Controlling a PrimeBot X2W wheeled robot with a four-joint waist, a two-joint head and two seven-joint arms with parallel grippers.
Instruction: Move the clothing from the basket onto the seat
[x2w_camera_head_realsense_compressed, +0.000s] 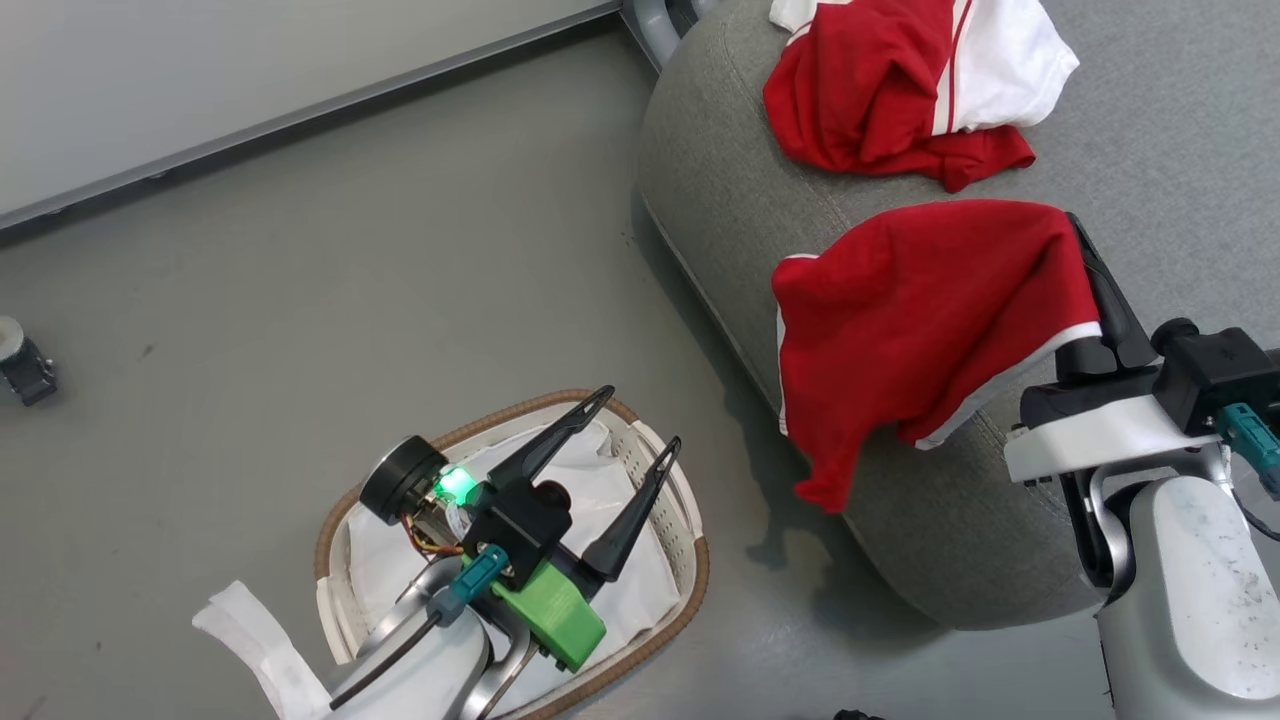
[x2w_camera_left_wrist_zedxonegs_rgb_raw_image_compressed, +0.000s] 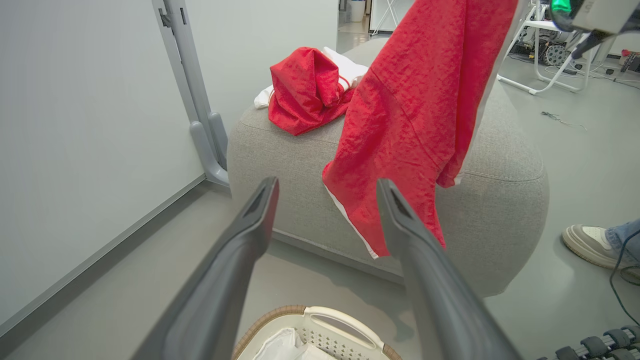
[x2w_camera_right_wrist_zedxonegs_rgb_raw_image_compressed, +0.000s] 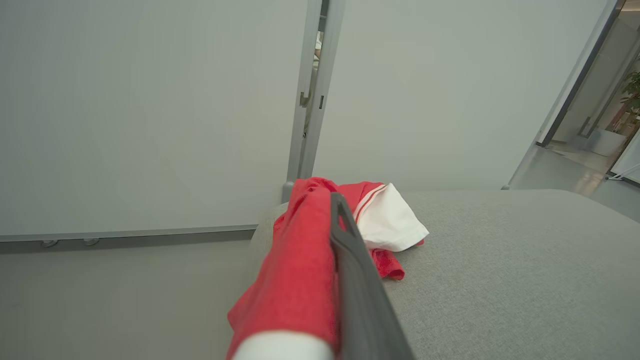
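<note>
My right claw (x2w_camera_head_realsense_compressed: 1085, 250) is pinching the second red garment (x2w_camera_head_realsense_compressed: 920, 320), which I hold at about 3 o'clock in my head view. The cloth drapes over the fingers, and its long tail hangs past the rounded rim of the seat (x2w_camera_head_realsense_compressed: 1150, 150) toward 7 o'clock. The first garment (x2w_camera_head_realsense_compressed: 880, 90) already lies bunched on the cushion top at 1 o'clock. The basket (x2w_camera_head_realsense_compressed: 703, 575) sits on the floor at 7 o'clock with just its white liner (x2w_camera_head_realsense_compressed: 380, 560) showing inside, and my left claw (x2w_camera_head_realsense_compressed: 638, 418) hovers over it, spread and empty. I judge this to be the placing step, and the last one. To do it well I should not let go here: most of the fabric hangs over the curved edge, so its weight would likely pull the whole piece down to the floor. It is better to carry it inward toward 1 o'clock, over the flat grey top, so the tail drags up onto the cushion. Then I lower until the cloth goes slack and rests there, near the first garment. Only then do I part the fingers, and I lift straight up so the hem does not catch on a fingertip.
</note>
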